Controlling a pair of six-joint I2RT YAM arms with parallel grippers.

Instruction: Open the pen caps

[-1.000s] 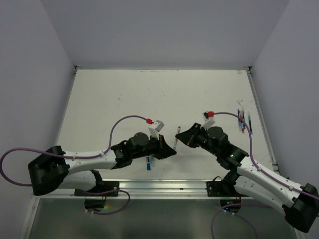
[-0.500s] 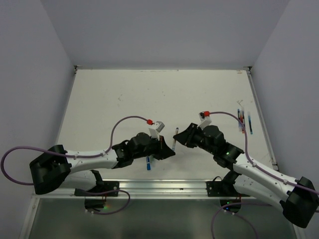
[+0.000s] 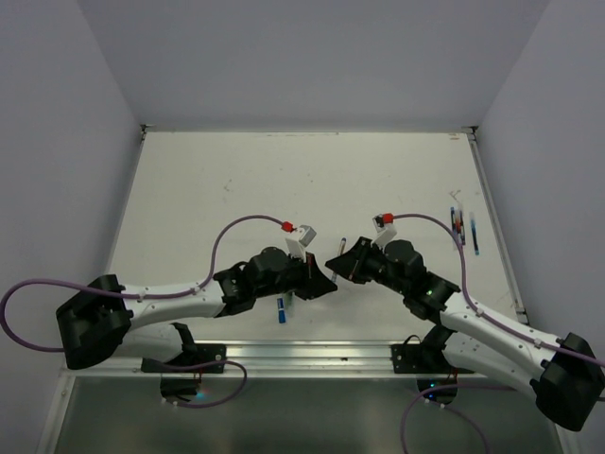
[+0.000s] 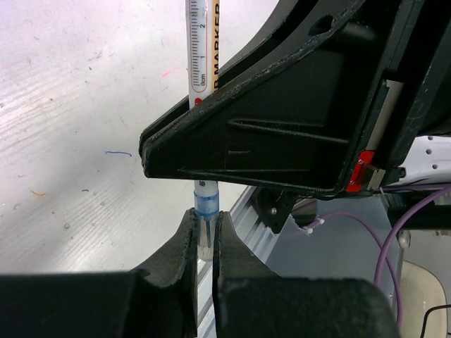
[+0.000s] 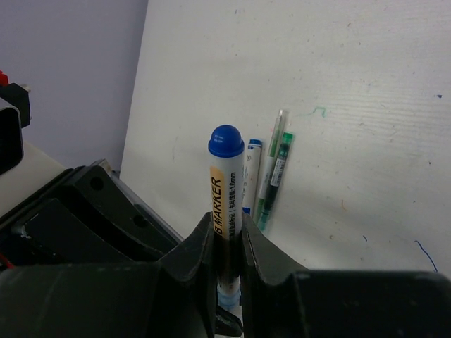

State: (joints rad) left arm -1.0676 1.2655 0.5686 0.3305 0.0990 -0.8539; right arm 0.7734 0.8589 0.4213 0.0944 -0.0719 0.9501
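A white marker pen [image 4: 201, 49] with a blue end [image 5: 226, 141] hangs between both grippers near the table's front middle. My left gripper [image 4: 206, 218] is shut on its clear pen cap [image 4: 205, 243], and the nib shows inside the cap below a blue collar. My right gripper [image 5: 227, 229] is shut on the pen's barrel [image 5: 227, 190]. In the top view the left gripper [image 3: 319, 284] and right gripper [image 3: 337, 262] stand tip to tip, with the pen's far end [image 3: 342, 243] poking out between them.
Several other pens [image 3: 463, 227] lie by the table's right edge; in the right wrist view others [image 5: 271, 176] lie behind the marker. A short blue and white piece [image 3: 281, 309] lies under the left arm. The metal front rail [image 3: 312, 355] runs just below.
The right gripper has moved left up against the left gripper and now clamps the pen's barrel. The left arm shifted slightly right, still holding the cap.
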